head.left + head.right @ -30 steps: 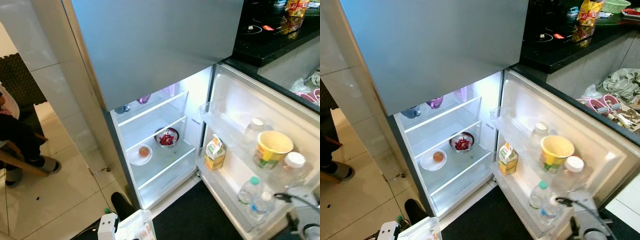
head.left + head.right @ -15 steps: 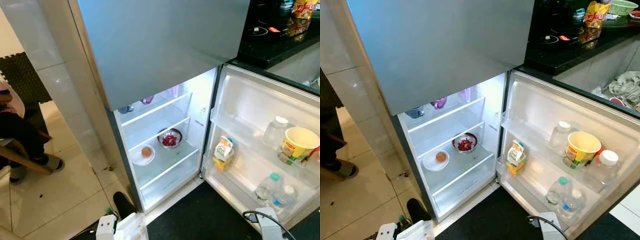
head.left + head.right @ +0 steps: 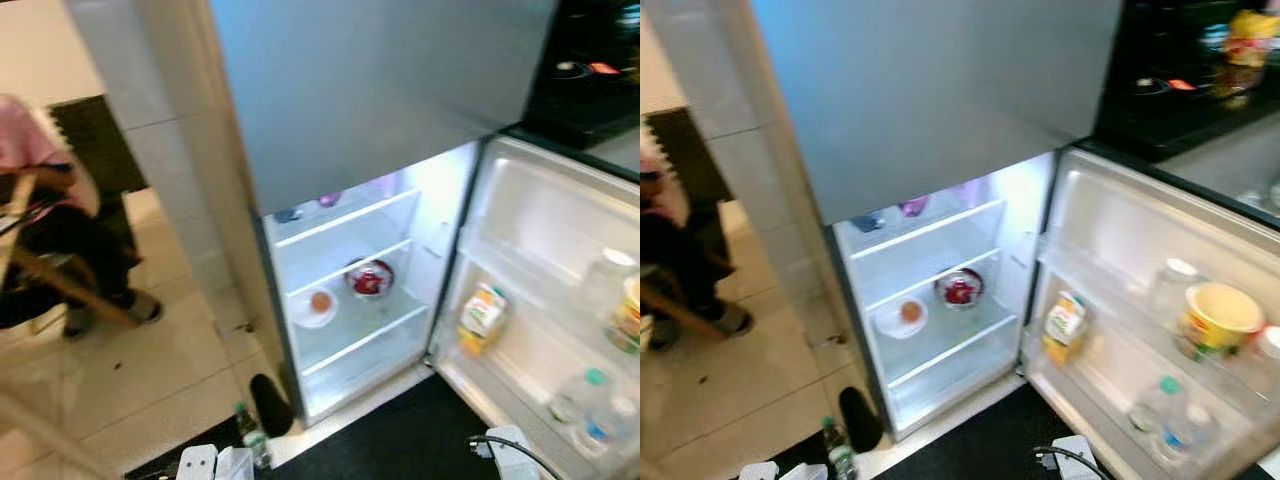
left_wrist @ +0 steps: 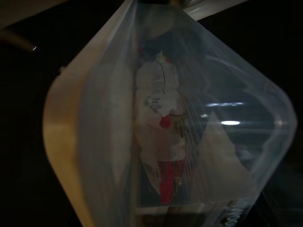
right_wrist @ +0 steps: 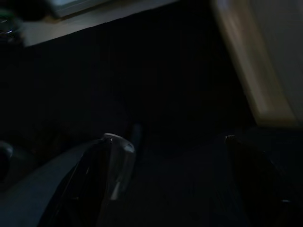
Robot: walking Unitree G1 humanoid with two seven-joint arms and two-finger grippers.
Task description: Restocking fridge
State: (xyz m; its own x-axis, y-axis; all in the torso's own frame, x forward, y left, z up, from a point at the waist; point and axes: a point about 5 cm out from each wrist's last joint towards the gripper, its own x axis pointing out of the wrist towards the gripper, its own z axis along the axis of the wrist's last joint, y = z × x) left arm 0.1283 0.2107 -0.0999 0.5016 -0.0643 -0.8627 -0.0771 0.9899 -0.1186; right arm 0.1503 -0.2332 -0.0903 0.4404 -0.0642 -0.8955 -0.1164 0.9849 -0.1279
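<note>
Before me: the fridge (image 3: 400,90) stands with its lower door (image 3: 1160,260) swung wide to my right and the lit compartment exposed.
Lowest shelf: a white plate (image 3: 316,308) holding a small orange item sits beside a glass bowl (image 3: 370,279) of red food.
Top shelf: two small dark and purple items at the back, too blurred for me to name.
Door racks: a juice carton (image 3: 1064,326) low on the inner side, a yellow tub (image 3: 1218,316) and a clear jar (image 3: 1173,285) higher up, water bottles (image 3: 1167,420) in the bottom rack.
Floor: pale tiles at my left, a dark mat (image 3: 400,440) in front of the fridge.
Person: seated at far left, a pink sleeve (image 3: 40,150) and dark trousers showing.
My left end effector: a clear plastic bin (image 4: 170,123) with a white and red packet inside hangs close before its wrist camera; I cannot tell how the fingers are set.
My right end effector (image 5: 180,184): low in the shade, dark fingers (image 5: 111,175) spread apart, holding nothing.
</note>
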